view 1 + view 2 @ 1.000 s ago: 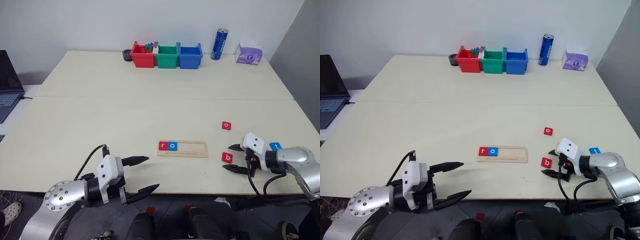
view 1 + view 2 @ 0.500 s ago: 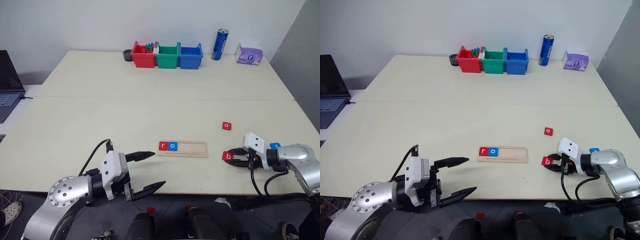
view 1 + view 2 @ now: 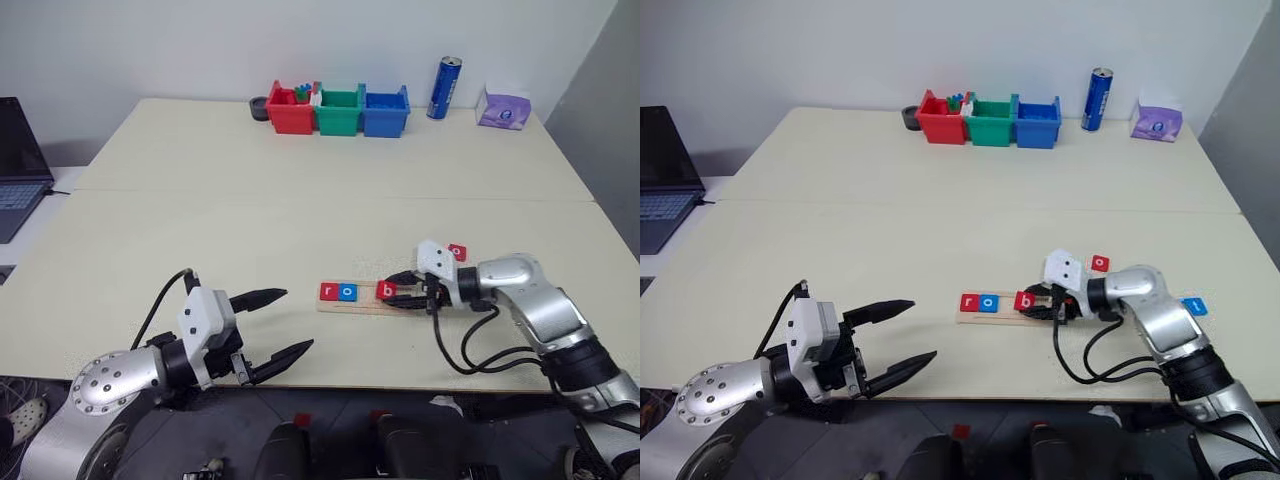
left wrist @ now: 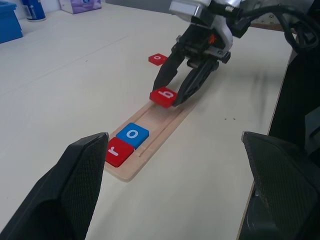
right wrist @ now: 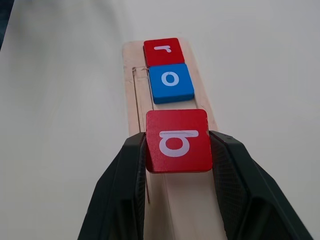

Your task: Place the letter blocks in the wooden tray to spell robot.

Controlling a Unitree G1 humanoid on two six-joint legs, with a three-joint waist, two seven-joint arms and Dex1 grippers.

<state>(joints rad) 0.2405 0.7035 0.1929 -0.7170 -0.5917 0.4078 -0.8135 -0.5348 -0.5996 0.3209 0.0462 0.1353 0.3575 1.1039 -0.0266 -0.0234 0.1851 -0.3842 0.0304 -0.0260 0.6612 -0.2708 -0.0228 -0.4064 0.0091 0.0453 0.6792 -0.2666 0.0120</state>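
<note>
My right gripper (image 5: 177,150) clamps the red b block (image 5: 177,140) by its two opposite side edges, one finger on each, the tile lying flat between the fingertips. The block hangs just above the wooden tray (image 3: 400,303), over its bare stretch. Straight ahead of my fingertips, along the tray's long axis, lie the blue o block (image 5: 171,82) and beyond it the red r block (image 5: 163,51), seated side by side at the tray's far end. A short bare gap separates the b from the o. The tray's length runs in line with my fingers, so the coming move is, in my judgement, a short lowering with a nudge forward toward the o. The b's bowl lies on the side nearest me and its stem toward the o. My left gripper (image 3: 268,325) hangs spread and empty, well apart from the tray. A red o block (image 3: 457,251) lies just behind my right wrist; a blue block (image 3: 1195,306) rests farther out beside the forearm.
</note>
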